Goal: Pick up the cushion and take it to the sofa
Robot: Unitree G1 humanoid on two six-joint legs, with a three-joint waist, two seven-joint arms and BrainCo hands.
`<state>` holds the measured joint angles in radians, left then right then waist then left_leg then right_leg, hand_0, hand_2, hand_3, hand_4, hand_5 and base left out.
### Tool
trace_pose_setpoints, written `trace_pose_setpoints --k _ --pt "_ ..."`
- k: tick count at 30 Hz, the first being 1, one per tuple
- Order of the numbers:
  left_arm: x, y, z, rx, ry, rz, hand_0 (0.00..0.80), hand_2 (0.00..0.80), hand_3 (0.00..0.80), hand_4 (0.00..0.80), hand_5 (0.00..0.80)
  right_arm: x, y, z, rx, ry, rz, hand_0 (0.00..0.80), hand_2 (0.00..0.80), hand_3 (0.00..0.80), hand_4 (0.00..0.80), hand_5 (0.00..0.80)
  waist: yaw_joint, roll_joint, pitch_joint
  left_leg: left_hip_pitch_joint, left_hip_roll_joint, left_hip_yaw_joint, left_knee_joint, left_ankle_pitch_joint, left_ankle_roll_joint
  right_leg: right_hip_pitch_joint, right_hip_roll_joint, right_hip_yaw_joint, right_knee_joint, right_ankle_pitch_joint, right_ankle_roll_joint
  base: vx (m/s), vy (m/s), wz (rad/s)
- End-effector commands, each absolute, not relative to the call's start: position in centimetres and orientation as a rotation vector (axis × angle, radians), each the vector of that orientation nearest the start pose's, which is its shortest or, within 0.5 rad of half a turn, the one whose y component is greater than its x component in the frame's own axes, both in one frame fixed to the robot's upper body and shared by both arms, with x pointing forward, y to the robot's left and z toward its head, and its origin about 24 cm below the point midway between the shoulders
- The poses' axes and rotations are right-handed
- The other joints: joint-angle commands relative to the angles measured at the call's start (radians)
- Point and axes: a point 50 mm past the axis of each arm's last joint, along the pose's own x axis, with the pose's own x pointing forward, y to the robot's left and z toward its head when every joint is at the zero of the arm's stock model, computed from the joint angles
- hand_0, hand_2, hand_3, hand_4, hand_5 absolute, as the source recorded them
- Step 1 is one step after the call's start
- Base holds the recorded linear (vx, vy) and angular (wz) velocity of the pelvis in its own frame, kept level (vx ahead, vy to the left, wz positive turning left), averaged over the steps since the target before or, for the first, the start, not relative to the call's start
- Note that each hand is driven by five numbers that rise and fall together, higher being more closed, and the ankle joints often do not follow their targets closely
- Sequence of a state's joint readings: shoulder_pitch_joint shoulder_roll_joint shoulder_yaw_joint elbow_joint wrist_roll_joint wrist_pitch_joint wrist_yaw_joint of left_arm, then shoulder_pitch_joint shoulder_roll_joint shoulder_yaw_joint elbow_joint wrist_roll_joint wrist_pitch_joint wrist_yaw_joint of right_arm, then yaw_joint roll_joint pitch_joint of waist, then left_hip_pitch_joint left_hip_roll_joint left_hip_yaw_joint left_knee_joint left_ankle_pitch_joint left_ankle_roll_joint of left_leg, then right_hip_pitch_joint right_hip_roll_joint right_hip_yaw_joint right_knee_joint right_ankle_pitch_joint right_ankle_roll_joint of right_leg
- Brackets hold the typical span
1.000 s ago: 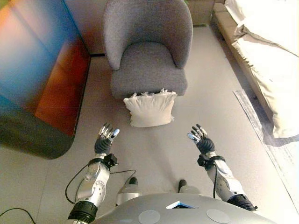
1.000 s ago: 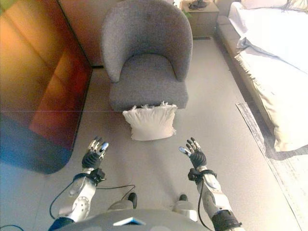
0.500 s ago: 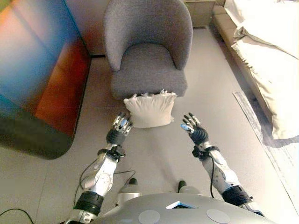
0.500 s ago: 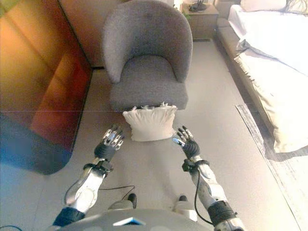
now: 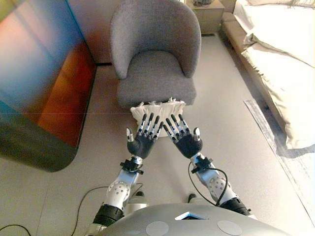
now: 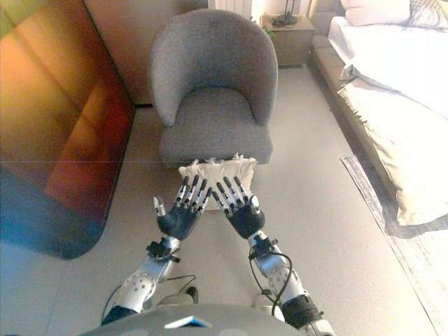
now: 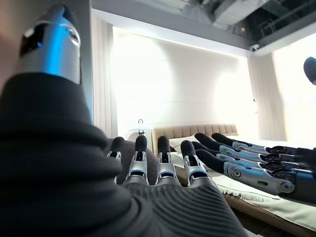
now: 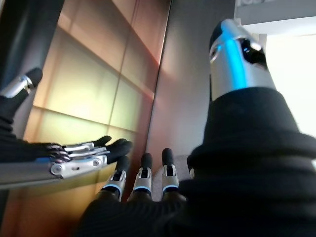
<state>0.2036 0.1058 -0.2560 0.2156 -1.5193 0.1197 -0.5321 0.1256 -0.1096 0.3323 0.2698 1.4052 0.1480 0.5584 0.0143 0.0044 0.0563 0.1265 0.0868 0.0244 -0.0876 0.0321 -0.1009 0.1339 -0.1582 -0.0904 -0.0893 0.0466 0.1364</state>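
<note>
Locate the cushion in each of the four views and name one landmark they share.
Left eye view: cushion, centre, against the chair front, partly behind both hands.
Right eye view: centre, cushion below the chair.
Left wrist view: not in it.
Right wrist view: not in it.
Shared landmark: the left hand, seen in all four.

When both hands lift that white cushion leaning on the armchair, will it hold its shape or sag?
The cushion looks plump and soft with a frilly edge, so it will probably squash and sag between the left hand and right hand. It seems light for its bulk. Leaning against the armchair, it may flop forward when nudged.
</note>
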Motion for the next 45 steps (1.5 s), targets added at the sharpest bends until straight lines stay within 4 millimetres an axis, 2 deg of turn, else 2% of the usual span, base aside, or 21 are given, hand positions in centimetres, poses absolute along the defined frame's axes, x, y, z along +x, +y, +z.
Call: trace_pose_setpoints --k 1,12,15,16,18,20,22,24,26,28,29,32,37,41,45 --pt "19.4 10.5 -1.1 -1.555 0.122 -0.453 0.0 0.0 0.0 0.0 0.0 20.2 -7.8 -0.6 1.466 0.194 0.604 0.0 0.0 0.0 0.0 0.0 0.01 -0.009 -0.002 -0.019 -0.045 0.088 0.053 -0.033 0.074 -0.009 0.039 -0.053 0.026 0.003 -0.054 0.0 0.0 0.0" --pt "19.3 11.0 -1.4 -1.524 0.133 -0.425 0.0 0.0 0.0 0.0 0.0 20.0 -8.1 -0.8 1.454 0.202 0.592 0.0 0.0 0.0 0.0 0.0 0.007 -0.01 -0.006 -0.014 -0.046 0.092 0.048 -0.028 0.078 -0.01 0.041 -0.053 0.029 0.005 -0.056 0.0 0.0 0.0" --pt "19.4 11.4 -1.7 -1.432 0.171 -0.377 0.0 0.0 0.0 0.0 0.0 20.0 -8.4 -1.1 1.391 0.213 0.561 0.0 0.0 0.0 0.0 0.0 0.007 -0.009 -0.005 -0.016 -0.047 0.091 0.049 -0.026 0.078 -0.013 0.04 -0.055 0.031 0.006 -0.056 0.0 0.0 0.0" --pt "19.6 12.0 -2.2 -1.303 0.212 -0.322 0.0 0.0 0.0 0.0 0.0 20.2 -8.9 -1.6 1.283 0.233 0.515 0.0 0.0 0.0 0.0 0.0 0.009 -0.008 -0.004 -0.019 -0.046 0.089 0.05 -0.025 0.076 -0.014 0.039 -0.058 0.031 0.007 -0.055 0.0 0.0 0.0" --pt "20.0 13.7 -3.1 -0.985 0.276 -0.188 0.0 0.0 0.0 0.0 0.0 20.6 -10.5 -2.5 0.874 0.274 0.389 0.0 0.0 0.0 0.0 0.0 0.009 -0.01 0.0 -0.021 -0.05 0.083 0.05 -0.023 0.073 -0.015 0.04 -0.06 0.032 0.009 -0.053 0.0 0.0 0.0" --pt "20.6 15.7 -3.3 -0.597 0.306 -0.066 0.0 0.0 0.0 0.0 0.0 21.4 -12.8 -2.9 0.438 0.296 0.262 0.0 0.0 0.0 0.0 0.0 0.009 -0.01 0.004 -0.026 -0.054 0.074 0.049 -0.016 0.072 -0.022 0.04 -0.061 0.035 0.009 -0.052 0.0 0.0 0.0" --pt "21.1 18.3 -3.1 -0.402 0.312 0.025 0.0 0.0 0.0 0.0 0.0 21.7 -15.2 -2.8 0.241 0.309 0.184 0.0 0.0 0.0 0.0 0.0 0.007 -0.013 0.012 -0.034 -0.056 0.067 0.049 -0.011 0.073 -0.03 0.043 -0.058 0.039 0.008 -0.053 -0.035 0.018 0.01" --pt "20.9 19.9 -3.4 -0.312 0.316 0.097 0.0 0.0 0.0 0.0 0.0 21.5 -16.6 -3.1 0.177 0.323 0.132 0.0 0.0 0.0 0.0 0.0 0.007 -0.017 0.02 -0.04 -0.056 0.067 0.053 -0.011 0.074 -0.034 0.044 -0.058 0.042 0.006 -0.055 -0.017 0.005 0.0" --pt "20.5 20.8 -3.8 -0.233 0.325 0.13 0.0 0.0 0.0 0.0 0.0 21.4 -17.6 -3.6 0.063 0.341 0.075 0.0 0.0 0.0 0.0 0.0 0.008 -0.02 0.027 -0.046 -0.057 0.067 0.057 -0.012 0.075 -0.039 0.045 -0.055 0.043 0.007 -0.056 -0.022 0.007 -0.01" --pt "19.8 21.4 -4.7 -0.054 0.338 0.16 0.0 0.0 0.0 0.0 0.0 21.1 -18.8 -4.6 -0.037 0.389 -0.004 0.0 0.0 0.0 0.0 0.0 0.01 -0.021 0.039 -0.056 -0.059 0.063 0.061 -0.013 0.077 -0.047 0.045 -0.052 0.044 0.009 -0.056 -0.056 0.032 -0.01" --pt "19.4 21.6 -5.1 0.033 0.348 0.165 0.0 0.0 0.0 0.0 0.0 20.9 -19.2 -5.0 -0.056 0.409 -0.035 0.0 0.0 0.0 0.0 0.0 0.01 -0.021 0.045 -0.059 -0.06 0.062 0.063 -0.014 0.078 -0.049 0.045 -0.05 0.044 0.011 -0.056 -0.044 0.041 -0.01" --pt "18.2 22.4 -6.5 0.062 0.401 0.206 0.0 0.0 0.0 0.0 0.0 20.4 -19.7 -5.9 0.004 0.457 -0.077 0.0 0.0 0.0 0.0 0.0 0.006 -0.022 0.058 -0.063 -0.062 0.065 0.068 -0.019 0.081 -0.055 0.043 -0.044 0.044 0.014 -0.053 -0.025 0.063 -0.01" --pt "16.4 22.3 -7.5 -0.18 0.425 0.231 0.0 0.0 0.0 0.0 0.0 19.0 -19.4 -6.4 0.22 0.454 -0.08 0.0 0.0 0.0 0.0 0.0 0.003 -0.028 0.067 -0.067 -0.073 0.081 0.104 -0.048 0.087 -0.053 0.029 -0.039 0.04 0.019 -0.049 0.027 0.07 -0.01" --pt "14.8 21.6 -8.2 -0.223 0.454 0.216 0.0 0.0 0.0 0.0 0.0 18.3 -19.1 -6.8 0.356 0.456 -0.09 0.0 0.0 0.0 0.0 0.0 0.006 -0.04 0.081 -0.095 -0.094 0.099 0.202 -0.096 0.098 -0.062 0.005 -0.033 0.06 0.024 -0.038 0.029 0.083 -0.03" --pt "14.1 22.3 -8.6 -0.247 0.477 0.232 0.0 0.0 0.0 0.0 0.0 18.2 -18.7 -7.2 0.428 0.469 -0.081 0.0 0.0 0.0 0.0 0.0 -0.005 -0.033 0.083 -0.096 -0.105 0.1 0.201 -0.097 0.124 -0.087 -0.019 0.001 0.136 0.01 -0.024 0.049 0.142 -0.14"
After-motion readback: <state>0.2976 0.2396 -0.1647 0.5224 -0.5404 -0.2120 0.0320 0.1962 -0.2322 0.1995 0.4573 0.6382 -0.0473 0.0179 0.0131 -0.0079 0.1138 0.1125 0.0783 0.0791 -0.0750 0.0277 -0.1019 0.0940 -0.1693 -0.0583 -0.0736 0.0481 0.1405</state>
